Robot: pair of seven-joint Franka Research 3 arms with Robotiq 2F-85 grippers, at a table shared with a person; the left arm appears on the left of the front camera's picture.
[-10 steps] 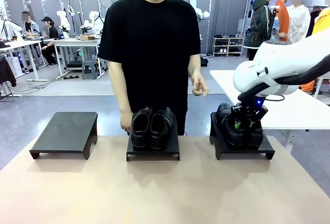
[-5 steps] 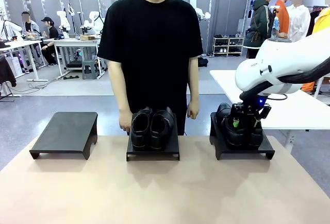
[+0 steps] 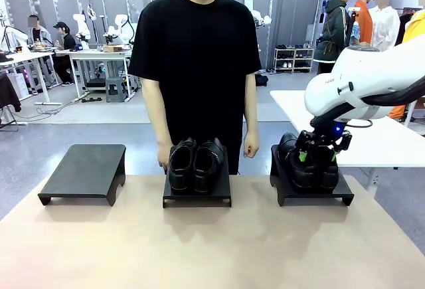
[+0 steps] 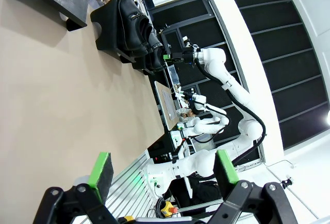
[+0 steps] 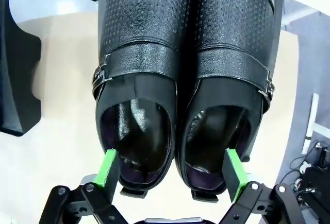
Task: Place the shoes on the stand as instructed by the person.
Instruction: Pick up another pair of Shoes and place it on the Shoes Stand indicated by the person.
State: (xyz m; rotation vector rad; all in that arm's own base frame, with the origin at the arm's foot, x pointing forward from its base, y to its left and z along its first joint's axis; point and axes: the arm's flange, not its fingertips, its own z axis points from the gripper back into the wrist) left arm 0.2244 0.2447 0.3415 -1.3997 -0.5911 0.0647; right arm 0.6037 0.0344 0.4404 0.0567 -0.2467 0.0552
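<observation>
Stands sit in a row on the tan surface (image 3: pixel 212 249): the left stand (image 3: pixel 85 171) is bare, the middle stand (image 3: pixel 197 192) carries a plain pair of shoes (image 3: pixel 196 165), and the right stand (image 3: pixel 312 189) carries the buckle-strap shoes (image 5: pixel 185 80). Person (image 3: pixel 199 70) stands behind the middle stand. Left claw (image 4: pixel 162 170) hangs spread over the surface; right claw (image 5: pixel 172 170) is spread, its pads straddling the buckle pair's heels. Desks and people fill the room behind.
</observation>
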